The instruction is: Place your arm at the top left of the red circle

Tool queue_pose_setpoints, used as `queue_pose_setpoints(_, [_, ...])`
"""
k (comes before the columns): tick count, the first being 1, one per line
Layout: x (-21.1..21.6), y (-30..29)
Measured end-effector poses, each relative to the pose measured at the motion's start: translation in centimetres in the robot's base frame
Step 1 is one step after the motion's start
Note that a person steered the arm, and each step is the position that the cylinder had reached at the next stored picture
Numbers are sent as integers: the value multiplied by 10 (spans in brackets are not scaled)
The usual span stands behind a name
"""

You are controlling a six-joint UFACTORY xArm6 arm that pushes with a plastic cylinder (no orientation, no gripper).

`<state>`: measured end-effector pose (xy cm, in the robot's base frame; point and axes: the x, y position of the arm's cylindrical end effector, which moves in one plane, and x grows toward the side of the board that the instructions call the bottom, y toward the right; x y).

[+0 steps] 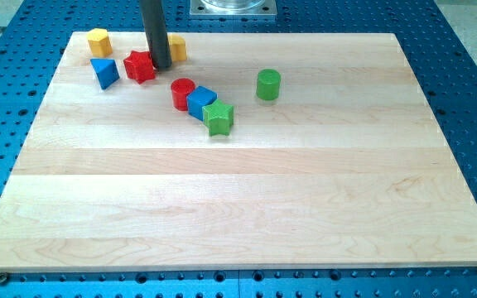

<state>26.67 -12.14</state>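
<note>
Red cylinder (182, 93): surface (238, 207) upper-left, touching blue cube (201, 101). My tip (161, 67): 11 o'clock of it, beside red star (140, 66). End effector: jawless rod. Risk: drifting nudges star or yellow block (176, 48).

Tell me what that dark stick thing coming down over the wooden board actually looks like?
It is a plain, straight rod, dark grey to black and round like a pipe, with a faint sheen down its side. I see no cables, labels or markings on it. My tip is simply the rod's blunt lower end, with no claw or fingers. To the right of it, at the view's top, sits a square silvery metal plate.
</note>
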Motion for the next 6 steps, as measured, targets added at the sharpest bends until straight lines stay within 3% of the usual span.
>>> queue_pose_setpoints(2, [-10,37])
queue_pose_setpoints(3, [43,36])
queue_pose_setpoints(4, [66,13])
queue_pose_setpoints(5, [91,-62])
queue_pose_setpoints(6, [73,-92])
